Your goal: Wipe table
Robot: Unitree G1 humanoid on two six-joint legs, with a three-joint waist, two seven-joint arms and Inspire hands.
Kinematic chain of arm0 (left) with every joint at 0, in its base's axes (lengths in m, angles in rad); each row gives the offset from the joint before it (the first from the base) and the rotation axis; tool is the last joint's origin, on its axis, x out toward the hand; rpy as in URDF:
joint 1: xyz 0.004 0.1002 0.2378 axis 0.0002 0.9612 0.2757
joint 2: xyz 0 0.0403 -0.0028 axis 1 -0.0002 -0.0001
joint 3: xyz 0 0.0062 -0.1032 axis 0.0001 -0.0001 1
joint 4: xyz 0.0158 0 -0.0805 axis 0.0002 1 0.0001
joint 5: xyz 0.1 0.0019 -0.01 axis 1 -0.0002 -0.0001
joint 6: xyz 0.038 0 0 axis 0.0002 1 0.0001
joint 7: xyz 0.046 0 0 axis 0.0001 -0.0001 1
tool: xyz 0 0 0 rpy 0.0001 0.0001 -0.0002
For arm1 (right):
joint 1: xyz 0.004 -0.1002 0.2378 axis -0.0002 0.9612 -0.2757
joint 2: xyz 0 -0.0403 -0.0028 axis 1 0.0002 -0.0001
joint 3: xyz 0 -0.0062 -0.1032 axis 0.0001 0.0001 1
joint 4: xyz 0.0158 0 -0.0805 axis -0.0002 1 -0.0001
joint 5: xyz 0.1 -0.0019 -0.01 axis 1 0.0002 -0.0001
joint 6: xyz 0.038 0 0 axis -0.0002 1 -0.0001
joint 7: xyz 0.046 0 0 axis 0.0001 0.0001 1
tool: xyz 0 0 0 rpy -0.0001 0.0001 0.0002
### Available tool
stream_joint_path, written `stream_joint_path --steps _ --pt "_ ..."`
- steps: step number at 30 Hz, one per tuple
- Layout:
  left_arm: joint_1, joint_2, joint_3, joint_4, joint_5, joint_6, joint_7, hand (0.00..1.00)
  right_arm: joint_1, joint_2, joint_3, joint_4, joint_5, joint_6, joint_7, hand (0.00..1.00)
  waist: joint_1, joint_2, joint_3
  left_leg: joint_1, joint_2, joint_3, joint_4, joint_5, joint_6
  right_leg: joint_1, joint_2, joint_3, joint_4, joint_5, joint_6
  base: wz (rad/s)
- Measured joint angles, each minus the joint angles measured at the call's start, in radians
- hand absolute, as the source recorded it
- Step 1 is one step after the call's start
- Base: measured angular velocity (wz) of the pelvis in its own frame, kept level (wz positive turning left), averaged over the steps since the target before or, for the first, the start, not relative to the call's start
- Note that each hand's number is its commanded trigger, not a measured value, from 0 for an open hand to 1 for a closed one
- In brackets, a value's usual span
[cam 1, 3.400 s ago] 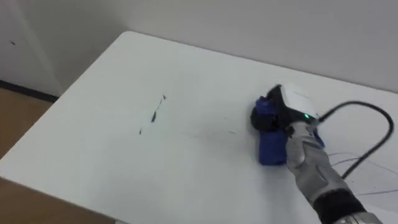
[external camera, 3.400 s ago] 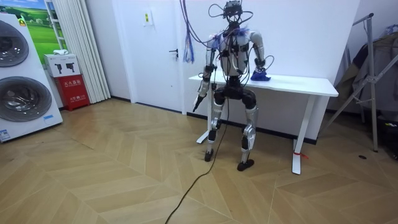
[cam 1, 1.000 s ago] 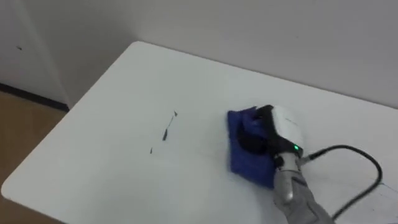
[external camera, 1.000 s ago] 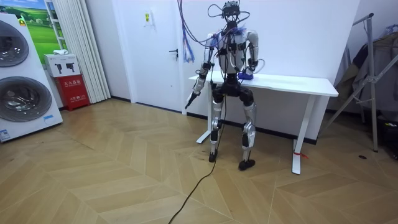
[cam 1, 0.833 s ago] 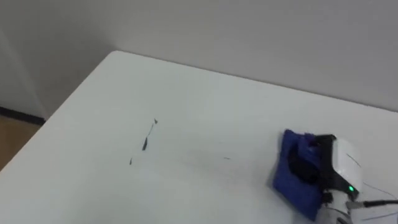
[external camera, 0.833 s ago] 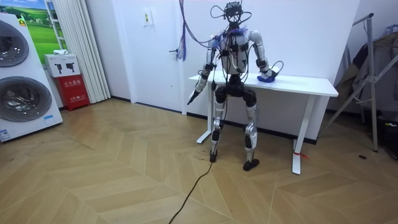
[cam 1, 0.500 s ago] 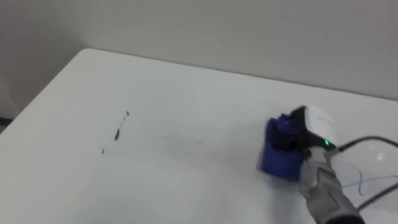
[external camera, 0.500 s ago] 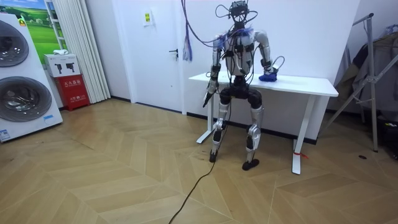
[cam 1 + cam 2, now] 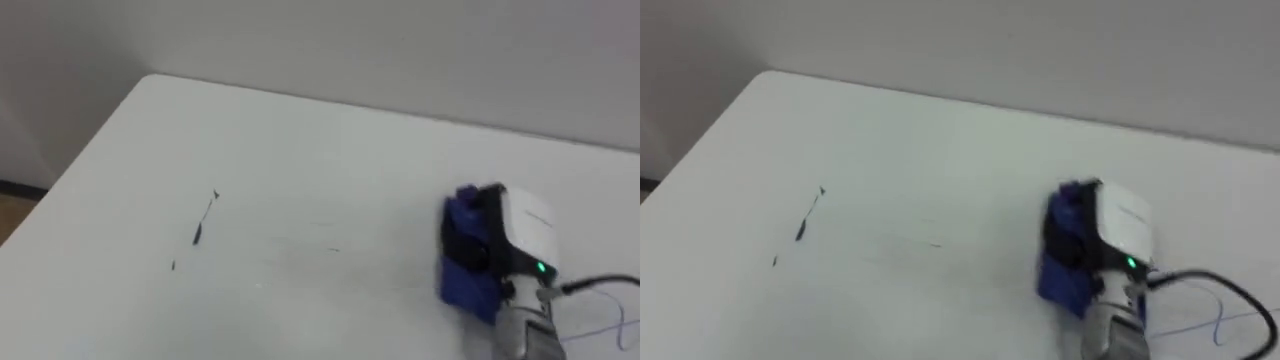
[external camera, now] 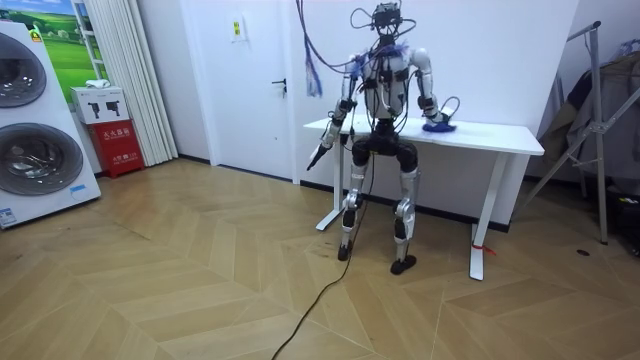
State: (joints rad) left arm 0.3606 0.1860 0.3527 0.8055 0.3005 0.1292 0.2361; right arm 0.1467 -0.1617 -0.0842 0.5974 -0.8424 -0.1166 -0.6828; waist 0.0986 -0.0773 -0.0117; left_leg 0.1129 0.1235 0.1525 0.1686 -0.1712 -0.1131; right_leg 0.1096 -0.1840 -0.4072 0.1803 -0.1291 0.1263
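Right robot hand (image 9: 515,235) is turned sideways on the blue cloth (image 9: 462,282), toward the right of the counter (image 9: 330,140). It grips the cloth rather than only pressing it flat. A second ago hand and cloth had swept in much nearer the dark marks (image 9: 203,222). Since then they have drawn back to the right, and over the last half-second the gap has stayed about the same, well apart from the marks. The head camera has shifted meanwhile, so I judge this against the marks themselves. They look unchanged, a short slanted streak with specks beside it, so no stroke has reached them. Wiping is under way, but in my judgement the dirty patch is still to do, and the next sweep must carry further left. Left robot hand (image 10: 316,156) hangs idle off the counter's end, at the room view's left.
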Motion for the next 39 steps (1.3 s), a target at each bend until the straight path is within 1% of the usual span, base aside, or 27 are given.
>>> stream_joint_path --steps 2,3,5,7,8,9,10,11,12,13,14,15,16,18,20,22,24,25,26,28,29,31,32,33,34,37,39 --pt "-0.002 0.003 -0.009 -0.001 -0.001 -0.025 -0.001 0.00 0.029 -0.020 -0.038 0.023 0.035 -0.002 -0.018 1.00 -0.015 0.000 -0.0032 0.007 -0.001 0.004 -0.002 -0.006 0.010 0.003 0.000 0.008 0.001 0.007 0.002 -0.15" --pt "-0.002 0.003 -0.023 -0.001 -0.003 -0.036 0.000 0.00 0.046 -0.041 -0.045 0.022 0.067 -0.002 -0.018 1.00 -0.013 0.006 -0.0063 0.009 -0.001 0.010 -0.002 -0.010 0.015 0.006 0.000 0.017 0.002 0.010 0.002 -0.21" --pt "-0.003 0.001 -0.059 -0.001 -0.004 -0.041 0.000 0.00 0.040 -0.061 -0.038 0.013 0.116 0.006 0.002 1.00 -0.005 0.024 -0.0060 0.013 0.000 0.011 -0.003 -0.017 0.016 0.005 0.002 0.022 0.004 0.016 -0.001 -0.14" --pt "-0.011 -0.017 -0.103 0.001 -0.024 -0.040 0.013 0.00 -0.004 -0.063 -0.015 0.010 0.131 0.055 0.023 1.00 0.006 0.050 -0.0042 0.022 0.002 0.010 -0.005 -0.021 0.013 0.005 0.007 0.034 0.007 0.021 -0.007 -0.17" --pt "-0.015 -0.025 -0.113 0.001 -0.036 -0.040 0.020 0.00 -0.015 -0.064 -0.007 0.005 0.131 0.067 0.029 1.00 0.016 0.055 -0.0047 0.023 0.003 0.009 -0.004 -0.023 0.011 0.001 0.010 0.042 0.008 0.023 -0.009 -0.32" --pt "-0.025 -0.032 -0.144 0.005 -0.056 -0.038 0.027 0.00 -0.046 -0.054 0.017 -0.012 0.132 0.113 0.058 1.00 0.035 0.062 -0.0033 0.021 0.003 0.003 -0.003 -0.024 0.012 -0.009 0.016 0.055 0.011 0.030 -0.017 -0.44" --pt "-0.043 -0.034 -0.177 0.023 -0.072 -0.034 0.036 0.00 -0.088 -0.054 0.067 -0.035 0.127 0.165 0.116 1.00 0.050 0.064 -0.0009 0.018 0.003 -0.010 -0.003 -0.024 0.013 -0.027 0.026 0.073 0.016 0.036 -0.026 -0.48" --pt "-0.055 -0.035 -0.189 0.037 -0.072 -0.031 0.040 0.00 -0.110 -0.052 0.103 -0.047 0.126 0.188 0.148 1.00 0.061 0.064 0.0004 0.017 0.004 -0.018 -0.003 -0.024 0.013 -0.035 0.032 0.080 0.019 0.039 -0.031 -0.60" --pt "-0.088 -0.038 -0.208 0.069 -0.073 -0.026 0.046 0.00 -0.157 -0.039 0.188 -0.081 0.123 0.227 0.213 1.00 0.096 0.064 0.0014 0.013 0.011 -0.020 -0.003 -0.024 0.012 -0.059 0.046 0.090 0.026 0.048 -0.045 -0.66" --pt "-0.108 -0.044 -0.225 0.093 -0.076 -0.026 0.050 0.00 -0.231 -0.011 0.272 -0.097 0.089 0.247 0.275 1.00 0.120 0.062 0.0045 0.004 0.014 -0.029 -0.002 -0.023 0.012 -0.079 0.059 0.105 0.025 0.056 -0.057 -0.62" --pt "-0.115 -0.043 -0.240 0.108 -0.075 -0.025 0.050 0.00 -0.272 0.001 0.317 -0.098 0.071 0.249 0.301 1.00 0.131 0.061 0.0070 -0.002 0.014 -0.043 -0.002 -0.023 0.011 -0.087 0.065 0.106 0.025 0.060 -0.063 -0.31" --pt "-0.135 -0.044 -0.257 0.117 -0.072 -0.019 0.049 0.00 -0.348 0.032 0.384 -0.102 0.030 0.248 0.347 1.00 0.148 0.057 0.0109 -0.017 0.013 -0.072 0.000 -0.021 0.010 -0.098 0.074 0.106 0.023 0.062 -0.068 0.00" --pt "-0.143 -0.045 -0.261 0.116 -0.071 -0.018 0.048 0.00 -0.382 0.047 0.410 -0.103 0.010 0.242 0.362 1.00 0.156 0.052 0.0129 -0.023 0.014 -0.080 -0.001 -0.019 0.009 -0.104 0.078 0.106 0.023 0.060 -0.070 0.15" --pt "-0.143 -0.043 -0.263 0.117 -0.073 -0.016 0.045 0.00 -0.489 0.066 0.461 -0.104 -0.018 0.207 0.403 1.00 0.217 0.043 0.0147 -0.035 0.013 -0.108 -0.004 -0.014 0.007 -0.106 0.083 0.099 0.017 0.057 -0.073 0.24" --pt "-0.109 -0.034 -0.257 0.117 -0.074 -0.003 0.043 0.00 -0.520 0.067 0.457 -0.104 -0.021 0.199 0.408 1.00 0.227 0.040 0.0132 -0.035 0.006 -0.134 -0.005 -0.011 0.013 -0.085 0.079 0.088 0.003 0.053 -0.067 0.37" --pt "-0.043 -0.025 -0.236 0.112 -0.073 0.019 0.037 0.00 -0.487 0.048 0.434 -0.102 -0.027 0.199 0.407 1.00 0.227 0.032 0.0124 -0.023 0.000 -0.151 -0.005 -0.014 0.018 -0.065 0.071 0.069 0.003 0.046 -0.055 0.32" --pt "-0.009 -0.027 -0.202 0.111 -0.074 0.028 0.028 0.00 -0.410 0.038 0.386 -0.083 -0.035 0.185 0.399 1.00 0.213 0.031 0.0144 -0.014 -0.002 -0.151 -0.005 -0.015 0.020 -0.049 0.066 0.051 0.000 0.043 -0.051 0.28" --pt "0.008 -0.027 -0.182 0.111 -0.074 0.029 0.021 0.00 -0.346 0.035 0.332 -0.036 -0.020 0.160 0.377 1.00 0.186 0.033 0.0153 -0.010 -0.004 -0.151 -0.004 -0.014 0.020 -0.036 0.062 0.033 -0.008 0.042 -0.049 0.38" --pt "0.014 -0.027 -0.169 0.111 -0.074 0.029 0.018 0.00 -0.307 0.036 0.295 -0.035 0.014 0.128 0.348 1.00 0.176 0.036 0.0157 -0.005 -0.006 -0.150 -0.005 -0.015 0.021 -0.030 0.061 0.032 -0.013 0.040 -0.047 0.25" --pt "0.057 -0.026 -0.113 0.111 -0.074 0.023 0.018 0.00 -0.189 0.026 0.190 -0.053 0.027 0.063 0.256 1.00 0.091 0.041 0.0153 0.013 -0.014 -0.127 -0.008 -0.018 0.025 -0.001 0.052 0.033 -0.025 0.023 -0.032 0.12" --pt "0.059 -0.026 -0.099 0.111 -0.073 0.020 0.018 0.00 -0.155 0.018 0.159 -0.053 0.039 0.042 0.224 1.00 0.072 0.044 0.0146 0.019 -0.015 -0.119 -0.009 -0.019 0.027 0.008 0.051 0.036 -0.030 0.021 -0.029 0.05" --pt "0.064 -0.026 -0.044 0.107 -0.063 -0.001 0.017 0.00 -0.017 -0.031 0.043 -0.053 0.108 -0.019 0.116 1.00 0.022 0.057 0.0045 0.035 -0.017 -0.093 -0.018 -0.031 0.033 0.021 0.048 0.053 -0.030 0.013 -0.020 -0.07" --pt "0.064 -0.024 -0.033 0.104 -0.051 -0.005 0.017 0.00 0.012 -0.039 0.013 -0.052 0.116 -0.027 0.094 1.00 0.007 0.055 0.0031 0.036 -0.019 -0.093 -0.017 -0.031 0.034 0.023 0.046 0.055 -0.030 0.012 -0.019 0.00" --pt "0.065 -0.012 -0.031 0.093 -0.040 -0.009 0.017 0.00 0.062 -0.066 -0.030 -0.039 0.160 -0.039 0.058 1.00 -0.021 0.050 -0.0026 0.037 -0.023 -0.094 -0.016 -0.034 0.037 0.031 0.042 0.059 -0.029 0.010 -0.016 0.00" --pt "0.060 -0.002 -0.033 0.079 -0.026 -0.014 0.016 0.00 0.099 -0.097 -0.057 -0.013 0.222 -0.052 0.036 1.00 -0.034 0.048 -0.0068 0.037 -0.027 -0.094 -0.007 -0.036 0.040 0.034 0.038 0.063 -0.024 0.009 -0.015 0.00" --pt "0.023 0.008 -0.058 0.055 0.008 -0.050 0.017 0.00 0.112 -0.147 -0.078 0.065 0.314 -0.058 0.029 1.00 -0.048 0.032 -0.0080 0.035 -0.032 -0.085 0.015 -0.044 0.047 0.028 0.028 0.076 -0.004 0.010 -0.012 -0.09" --pt "-0.006 0.004 -0.093 0.049 -0.005 -0.051 0.017 0.00 0.108 -0.150 -0.076 0.072 0.325 -0.047 0.037 1.00 -0.043 0.032 -0.0079 0.036 -0.032 -0.084 0.019 -0.054 0.048 0.031 0.030 0.082 -0.004 0.014 -0.012 -0.07"
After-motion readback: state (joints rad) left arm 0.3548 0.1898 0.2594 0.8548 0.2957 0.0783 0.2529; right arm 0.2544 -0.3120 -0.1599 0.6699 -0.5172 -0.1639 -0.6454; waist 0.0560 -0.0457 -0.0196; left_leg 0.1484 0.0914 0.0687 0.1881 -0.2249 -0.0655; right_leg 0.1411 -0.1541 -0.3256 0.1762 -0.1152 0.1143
